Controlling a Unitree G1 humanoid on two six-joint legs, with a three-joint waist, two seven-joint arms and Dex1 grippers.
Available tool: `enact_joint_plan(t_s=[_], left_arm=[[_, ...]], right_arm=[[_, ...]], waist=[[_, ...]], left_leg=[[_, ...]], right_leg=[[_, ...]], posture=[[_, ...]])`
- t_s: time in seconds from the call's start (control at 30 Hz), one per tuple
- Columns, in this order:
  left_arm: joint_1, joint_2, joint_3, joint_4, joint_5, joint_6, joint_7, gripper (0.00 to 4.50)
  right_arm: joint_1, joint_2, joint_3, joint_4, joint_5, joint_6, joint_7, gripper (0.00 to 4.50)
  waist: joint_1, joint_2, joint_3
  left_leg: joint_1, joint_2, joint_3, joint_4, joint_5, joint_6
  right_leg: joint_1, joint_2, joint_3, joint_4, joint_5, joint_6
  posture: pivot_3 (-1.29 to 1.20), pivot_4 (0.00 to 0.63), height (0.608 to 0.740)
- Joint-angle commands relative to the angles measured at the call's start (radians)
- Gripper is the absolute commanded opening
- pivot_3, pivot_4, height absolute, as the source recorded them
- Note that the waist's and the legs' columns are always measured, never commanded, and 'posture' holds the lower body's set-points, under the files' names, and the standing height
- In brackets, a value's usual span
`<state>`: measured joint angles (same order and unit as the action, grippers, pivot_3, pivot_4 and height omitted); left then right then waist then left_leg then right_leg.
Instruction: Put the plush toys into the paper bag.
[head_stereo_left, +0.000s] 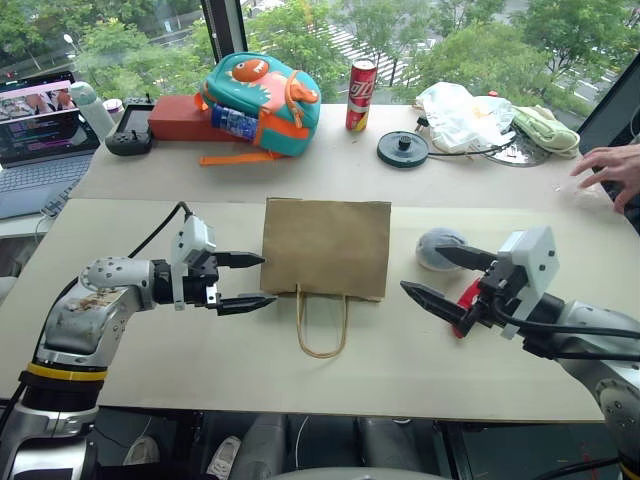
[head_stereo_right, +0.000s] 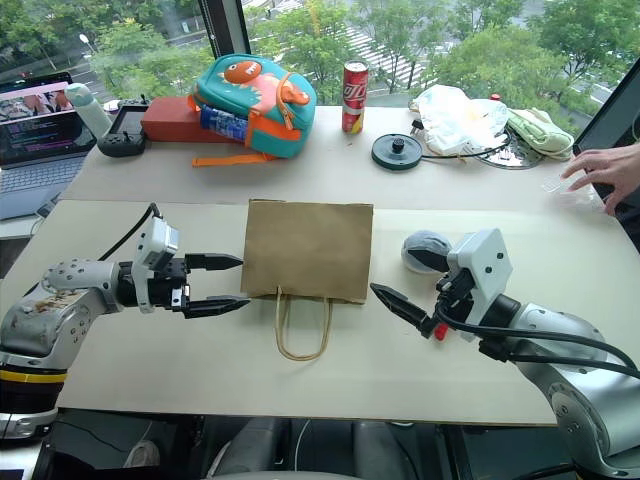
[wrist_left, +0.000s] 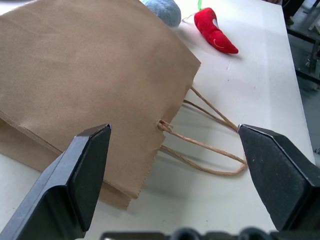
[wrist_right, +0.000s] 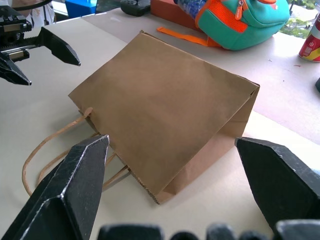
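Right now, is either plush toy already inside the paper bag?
No, the grey plush toy and the red plush toy both lie on the table to the right of the flat paper bag.

Soft daylight pours through the windows (head_stereo_left: 430, 40) behind the table (head_stereo_left: 150, 330), leaving the pale tabletop evenly bright with no harsh glare. Shadows are faint: a thin one hugs the near edge of the paper bag (head_stereo_left: 326, 246), another lies under its cord handles (wrist_left: 210, 150). The laptop screen (head_stereo_left: 38, 118) glows at the far left. Both head views are sharp across the scene. In the wrist views the black fingers (wrist_left: 75, 185) loom large and slightly soft at the frame's foot, while the surfaces beyond stay crisp.
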<state>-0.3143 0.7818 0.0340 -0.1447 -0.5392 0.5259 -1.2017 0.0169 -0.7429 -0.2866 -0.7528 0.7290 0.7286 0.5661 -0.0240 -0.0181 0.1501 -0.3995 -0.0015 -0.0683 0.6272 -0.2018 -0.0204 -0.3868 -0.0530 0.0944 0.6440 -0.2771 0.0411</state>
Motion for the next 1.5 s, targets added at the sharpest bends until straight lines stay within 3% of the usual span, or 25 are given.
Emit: enact_joint_plan(t_s=[0.03, 0.2, 0.4, 0.57, 0.7, 1.1, 1.5], left_arm=[[-0.021, 0.003, 0.016, -0.021, -0.019, -0.003, -0.005, 4.36], [-0.052, -0.005, -0.019, -0.01, 0.034, -0.105, -0.043, 4.36], [-0.156, 0.036, -0.15, 0.146, 0.216, -0.533, -0.297, 4.36], [-0.352, 0.029, -0.338, 0.393, 0.269, -0.877, -0.413, 4.36], [-0.587, -0.058, -0.568, 0.613, 0.239, -1.053, -0.413, 4.36], [-0.96, -0.214, -1.068, 1.038, 0.176, -1.333, -0.413, 4.36], [-1.088, -0.227, -1.346, 1.091, 0.127, -1.501, -0.413, 4.36]], right_arm=[[-0.002, -0.01, -0.011, -0.027, 0.0, -0.02, 0.003, 4.5], [0.003, -0.01, -0.007, -0.033, -0.003, -0.015, -0.002, 4.5], [0.002, -0.014, -0.008, -0.041, 0.004, -0.001, -0.014, 4.5], [0.007, -0.011, 0.001, -0.06, 0.013, 0.006, -0.029, 4.5], [0.042, -0.007, -0.012, -0.109, 0.042, 0.023, -0.051, 4.5], [0.127, -0.035, -0.115, -0.237, 0.219, 0.053, -0.142, 4.5], [0.143, -0.035, -0.098, -0.247, 0.229, 0.032, -0.215, 4.5]], waist=[[0.0, 0.0, 0.0], [0.001, 0.0, 0.0], [0.004, 0.0, 0.0], [0.007, 0.0, 0.0], [0.013, 0.0, 0.0], [-0.02, -0.001, 0.001], [-0.019, -0.001, 0.001]], left_leg=[[0.0, 0.0, 0.0, 0.0, 0.0, 0.0], [0.0, 0.0, 0.0, 0.0, 0.0, 0.0], [0.0, 0.0, 0.0, 0.0, 0.0, 0.0], [0.0, 0.0, 0.001, 0.001, 0.0, 0.0], [-0.003, -0.002, 0.0, 0.002, 0.0, 0.0], [-0.006, -0.001, -0.003, 0.008, -0.004, 0.008], [-0.006, -0.002, -0.003, 0.008, -0.004, 0.01]], right_leg=[[0.0, 0.0, 0.0, 0.0, 0.0, 0.0], [0.0, 0.0, 0.0, 0.0, 0.0, 0.0], [0.0, 0.0, 0.0, 0.0, 0.0, -0.001], [0.0, 0.0, 0.0, -0.001, 0.0, -0.001], [0.0, 0.0, -0.001, -0.001, 0.0, 0.0], [0.0, 0.002, 0.0, 0.002, -0.001, 0.002], [0.0, 0.003, 0.001, 0.002, -0.001, 0.002]], posture=[[0.0, 0.15, 0.74], [0.0, 0.15, 0.74], [0.0, 0.15, 0.74], [0.0, 0.15, 0.74], [0.0, 0.15, 0.74], [0.0, 0.15, 0.74], [0.0, 0.15, 0.74]])
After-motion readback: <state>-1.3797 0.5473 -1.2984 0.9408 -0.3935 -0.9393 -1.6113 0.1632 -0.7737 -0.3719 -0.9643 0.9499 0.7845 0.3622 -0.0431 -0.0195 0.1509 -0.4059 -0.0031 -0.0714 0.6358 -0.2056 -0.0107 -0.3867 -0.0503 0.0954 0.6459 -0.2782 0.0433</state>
